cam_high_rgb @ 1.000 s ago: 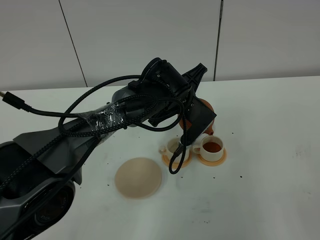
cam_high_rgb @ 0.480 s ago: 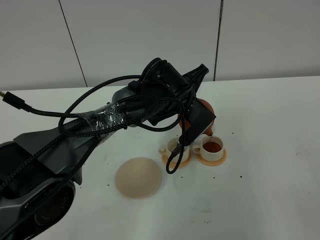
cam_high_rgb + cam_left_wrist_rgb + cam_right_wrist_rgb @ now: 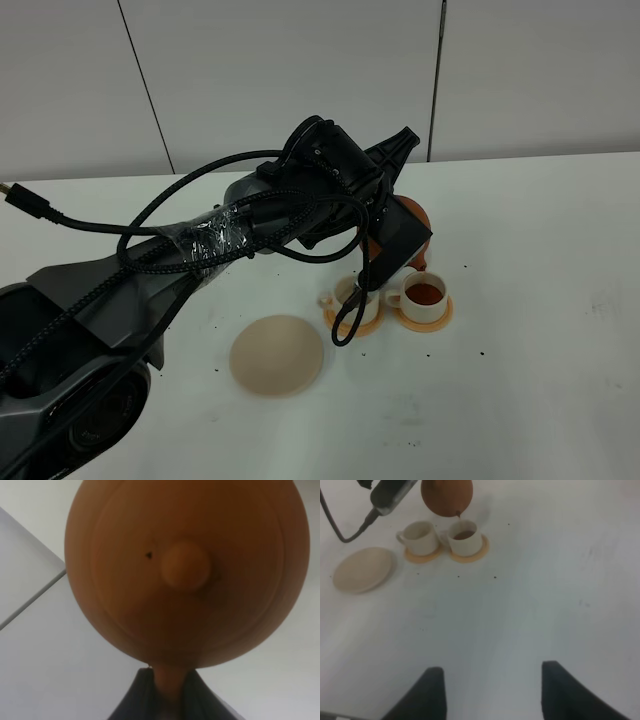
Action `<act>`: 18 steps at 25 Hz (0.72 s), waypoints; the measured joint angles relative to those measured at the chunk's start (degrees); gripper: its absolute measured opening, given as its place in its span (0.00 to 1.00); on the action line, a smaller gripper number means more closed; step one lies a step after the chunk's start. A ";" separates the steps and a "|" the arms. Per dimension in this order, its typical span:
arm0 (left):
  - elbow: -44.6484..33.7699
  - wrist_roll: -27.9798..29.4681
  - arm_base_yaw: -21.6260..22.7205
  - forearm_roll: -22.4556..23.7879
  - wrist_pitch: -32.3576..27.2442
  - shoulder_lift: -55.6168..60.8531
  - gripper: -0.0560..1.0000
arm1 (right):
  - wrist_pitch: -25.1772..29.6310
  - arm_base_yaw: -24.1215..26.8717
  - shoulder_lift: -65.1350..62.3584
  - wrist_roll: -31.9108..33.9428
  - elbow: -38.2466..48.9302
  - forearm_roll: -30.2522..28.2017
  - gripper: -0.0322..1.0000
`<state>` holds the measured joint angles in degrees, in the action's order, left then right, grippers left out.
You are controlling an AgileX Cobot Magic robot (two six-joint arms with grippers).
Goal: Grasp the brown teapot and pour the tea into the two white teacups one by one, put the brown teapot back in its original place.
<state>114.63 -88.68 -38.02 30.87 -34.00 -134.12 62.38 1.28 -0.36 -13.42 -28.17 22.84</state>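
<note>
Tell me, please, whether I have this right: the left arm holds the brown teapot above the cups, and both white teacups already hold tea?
Only one does. The right wrist view shows tea in the teacup under the spout, while the other teacup looks empty. The left arm does hold the brown teapot above the cups.

Near the middle of the tabletop (image 3: 540, 400) two teacups stand side by side, each on its own coaster, the left coaster (image 3: 422, 556) just beside the right coaster (image 3: 470, 556). The left teacup (image 3: 418, 536) sits nearer the trivet (image 3: 277, 354), which lies further left and closer to the front edge. The right teacup (image 3: 424, 307) has tea (image 3: 426, 293) in it. The teapot (image 3: 411, 214) hangs in the air just behind the cups, tilted, its spout over the right teacup.
</note>
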 joint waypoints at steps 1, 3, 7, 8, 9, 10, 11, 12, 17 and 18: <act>0.00 -0.40 0.00 0.00 0.00 0.00 0.21 | 0.00 0.00 0.00 0.00 0.00 0.00 0.44; 0.00 -1.04 0.00 0.00 0.00 0.00 0.21 | 0.00 0.00 0.00 0.00 0.00 0.00 0.44; 0.00 -1.34 -0.29 0.00 0.00 0.00 0.21 | 0.00 0.00 0.00 0.00 0.00 0.00 0.44; 0.00 -1.63 -0.35 0.00 0.00 0.00 0.21 | 0.00 0.00 0.00 0.00 0.00 0.00 0.44; 0.00 -1.98 -0.40 0.00 0.00 0.00 0.21 | 0.00 0.00 0.00 0.00 0.00 0.00 0.44; 0.00 -2.30 -0.40 0.00 0.00 0.00 0.21 | 0.00 0.00 0.00 0.00 0.00 0.00 0.44; 0.00 -2.52 -0.40 0.00 0.00 0.00 0.21 | 0.00 0.00 0.00 0.00 0.00 0.00 0.44; 0.00 -2.64 -0.40 0.00 0.00 0.00 0.21 | 0.00 0.00 0.00 0.00 0.00 0.00 0.44; 0.00 -2.80 -0.40 0.05 0.00 0.00 0.21 | 0.00 0.00 0.00 0.00 0.00 0.00 0.44; 0.00 -2.83 -0.40 0.05 0.00 0.00 0.21 | 0.00 0.00 0.00 0.00 0.00 0.00 0.44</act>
<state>114.63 -91.51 -38.42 30.92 -34.00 -134.12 62.38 1.28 -0.36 -13.42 -28.17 22.84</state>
